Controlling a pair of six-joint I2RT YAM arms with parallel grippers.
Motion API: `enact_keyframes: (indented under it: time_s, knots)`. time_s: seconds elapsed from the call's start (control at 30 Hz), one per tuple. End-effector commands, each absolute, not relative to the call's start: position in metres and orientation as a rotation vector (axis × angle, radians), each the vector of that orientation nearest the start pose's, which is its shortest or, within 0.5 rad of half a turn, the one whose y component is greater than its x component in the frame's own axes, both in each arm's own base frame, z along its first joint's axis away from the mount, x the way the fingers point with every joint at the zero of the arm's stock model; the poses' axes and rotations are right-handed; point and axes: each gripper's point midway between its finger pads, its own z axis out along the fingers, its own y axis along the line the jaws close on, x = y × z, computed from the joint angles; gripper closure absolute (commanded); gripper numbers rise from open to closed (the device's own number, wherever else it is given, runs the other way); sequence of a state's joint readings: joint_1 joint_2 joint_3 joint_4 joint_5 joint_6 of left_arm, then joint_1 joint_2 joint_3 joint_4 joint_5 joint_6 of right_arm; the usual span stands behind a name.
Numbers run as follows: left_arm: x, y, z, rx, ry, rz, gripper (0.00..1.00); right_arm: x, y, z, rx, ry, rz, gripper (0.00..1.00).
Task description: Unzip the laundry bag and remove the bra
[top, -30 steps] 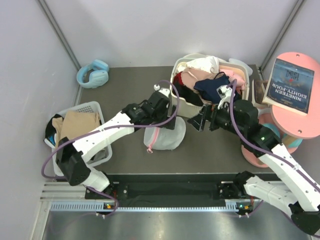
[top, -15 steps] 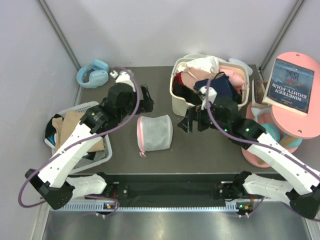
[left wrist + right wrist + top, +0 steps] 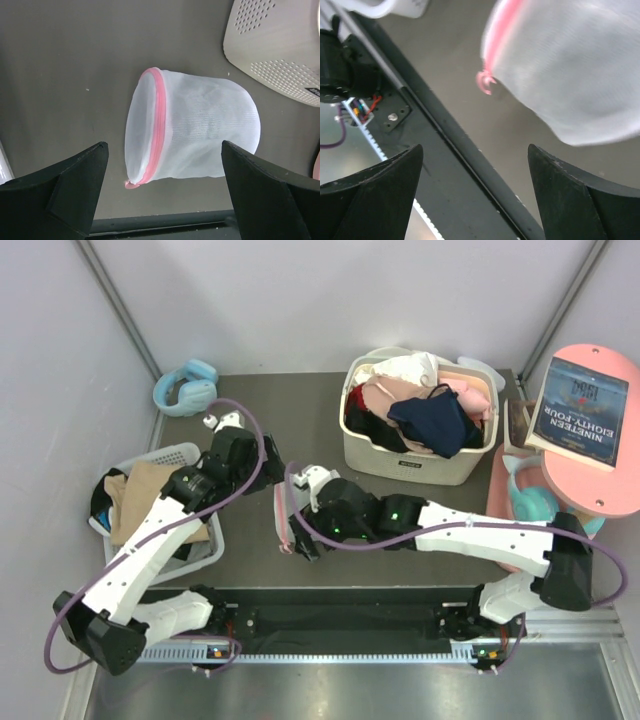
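From above, the only writing I can read is on the book lying on the pink round stand at the right: NINETEEN EIGHTY-FOUR, upright to me. The label on the front of the cream basket is too small to read. That basket is heaped with clothes: a navy garment on top and black fabric at its left side. Blue headphones lie at the far left corner of the bench. A white basket holding a tan garment sits at the left edge. The right arm reaches across the middle and covers most of the laundry bag, so only its left rim shows.

On the left wrist camera the bag lies on its side on the bench, its pink zipper trim closed, the pull at the near end. I cannot make out what it holds through the mesh. A corner of the cream basket shows beyond it. The left jaws stand wide apart above the bag, touching nothing.

The right wrist picture is blurred. The bag fills the upper right, its pink pull near the bench edge, with the base rail below. The right jaws are spread wide and hold nothing.
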State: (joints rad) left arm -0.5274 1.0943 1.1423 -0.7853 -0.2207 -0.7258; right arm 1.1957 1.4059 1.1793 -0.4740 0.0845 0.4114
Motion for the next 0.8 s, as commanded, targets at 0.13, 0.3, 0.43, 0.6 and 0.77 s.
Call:
enact_keyframes:
  time_s: [0.13,0.3,0.43,0.6,0.77]
  knots:
    - [0.271,-0.115,0.231,-0.441,2.265,-0.368,0.01,0.156,0.427,0.19,-0.843,2.144,0.86,0.18]
    - [0.27,-0.107,0.241,-0.43,2.224,-0.363,0.01,0.224,0.392,0.165,-0.606,2.216,0.71,0.21]
    - [0.267,-0.123,0.23,-0.364,2.257,-0.451,0.01,0.25,0.364,0.154,-0.494,2.246,0.664,0.21]
    - [0.26,-0.15,0.207,-0.32,2.305,-0.631,0.01,0.267,0.331,0.125,-0.395,2.312,0.595,0.22]
    - [0.254,-0.17,0.195,-0.204,2.288,-0.771,0.01,0.278,0.304,0.109,-0.326,2.358,0.544,0.22]
